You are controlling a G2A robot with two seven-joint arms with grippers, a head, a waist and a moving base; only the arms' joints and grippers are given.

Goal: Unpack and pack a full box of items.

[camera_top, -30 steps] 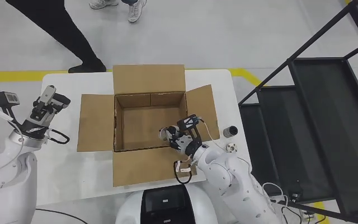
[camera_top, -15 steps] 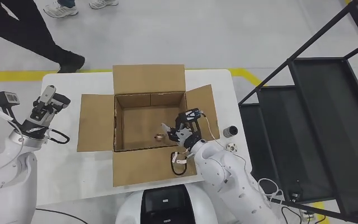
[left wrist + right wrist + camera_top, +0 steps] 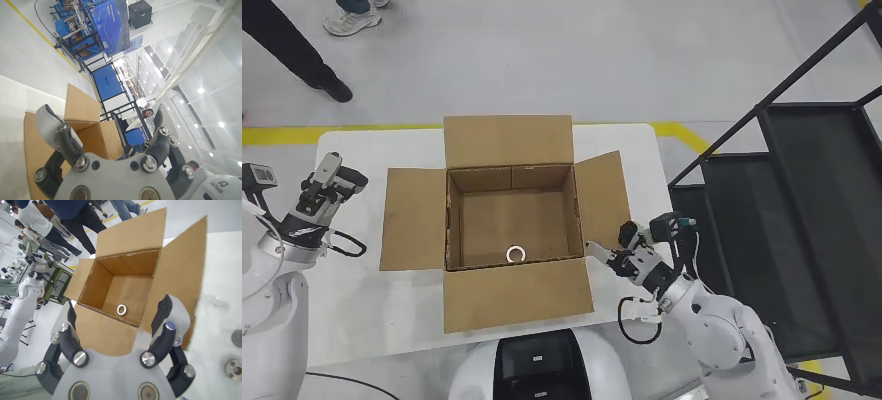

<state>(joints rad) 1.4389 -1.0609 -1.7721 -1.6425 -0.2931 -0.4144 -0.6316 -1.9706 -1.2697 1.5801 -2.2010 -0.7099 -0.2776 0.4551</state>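
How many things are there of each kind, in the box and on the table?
Cardboard box: 1
Metal ring in the box: 1
Metal cylinder on the table: 1
Flanged metal disc on the table: 1
Total: 4

Open cardboard box [image 3: 512,225]; ring [image 3: 514,255] inside

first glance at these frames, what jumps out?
The open cardboard box in the middle of the table, flaps spread, with a lone metal ring on its floor by the near wall. The right gripper is by the box's front right corner, jaws open and empty. The left gripper is off at the table's left edge, jaws open too.
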